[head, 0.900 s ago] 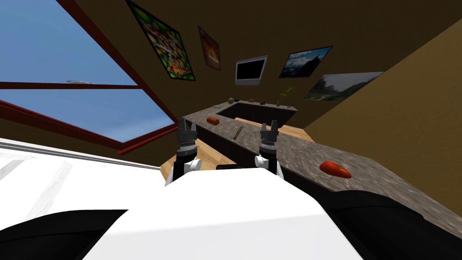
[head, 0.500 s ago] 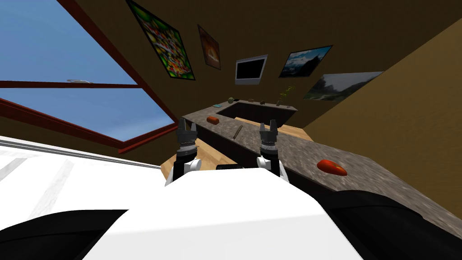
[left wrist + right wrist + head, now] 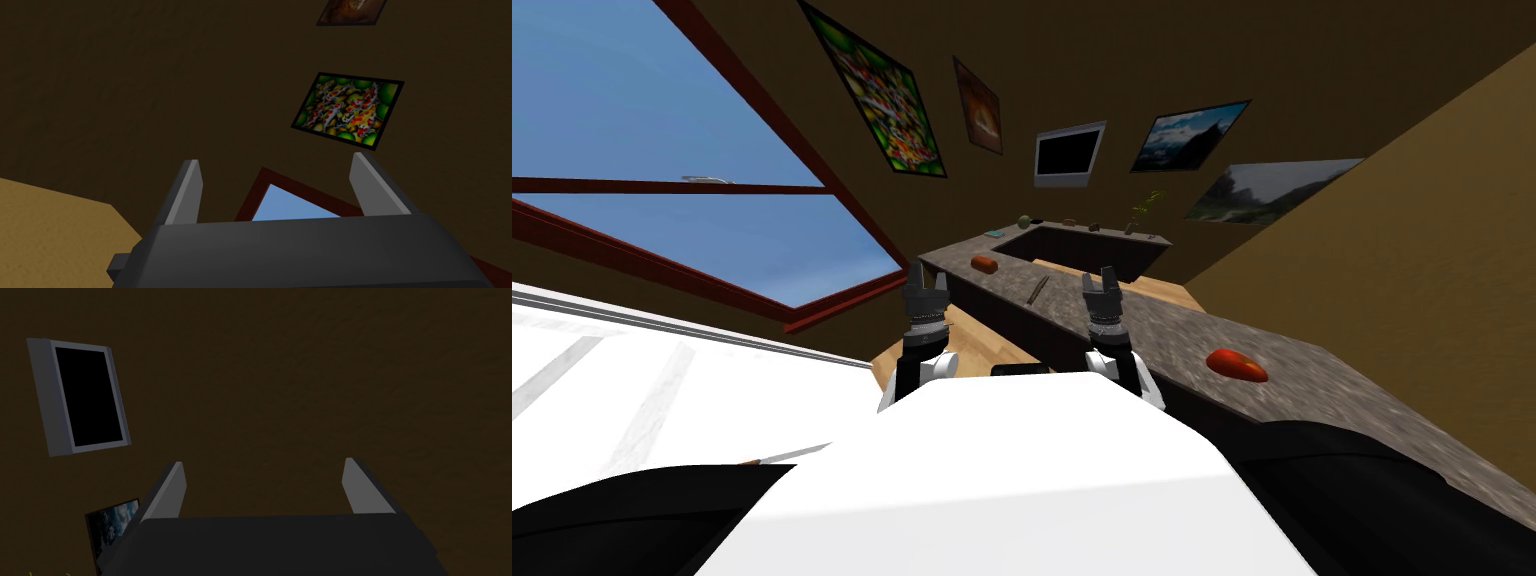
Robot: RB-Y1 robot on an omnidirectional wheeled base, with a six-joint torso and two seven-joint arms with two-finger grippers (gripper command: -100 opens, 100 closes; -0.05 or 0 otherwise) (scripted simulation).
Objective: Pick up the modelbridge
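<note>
A long speckled grey counter (image 3: 1152, 345) runs ahead of me and bends at its far end. Three small things lie on it: an orange-brown block (image 3: 984, 264), a thin dark strip (image 3: 1038, 290) and a red rounded thing (image 3: 1236, 365). They are too small to tell which is the model bridge. My left gripper (image 3: 925, 280) (image 3: 275, 175) is raised over the wooden floor beside the counter, open and empty. My right gripper (image 3: 1100, 281) (image 3: 262, 480) is raised over the counter just right of the strip, open and empty.
Several tiny items and a small plant (image 3: 1142, 212) stand at the counter's far end. A large red-framed window (image 3: 712, 210) is at the left. A brown wall with pictures and a dark screen (image 3: 1068, 155) stands behind the counter. A tan wall (image 3: 1412, 260) closes the right.
The whole head view has shifted a little, so I have turned slightly. My right gripper has drifted a bit left. Both grippers stay open.
</note>
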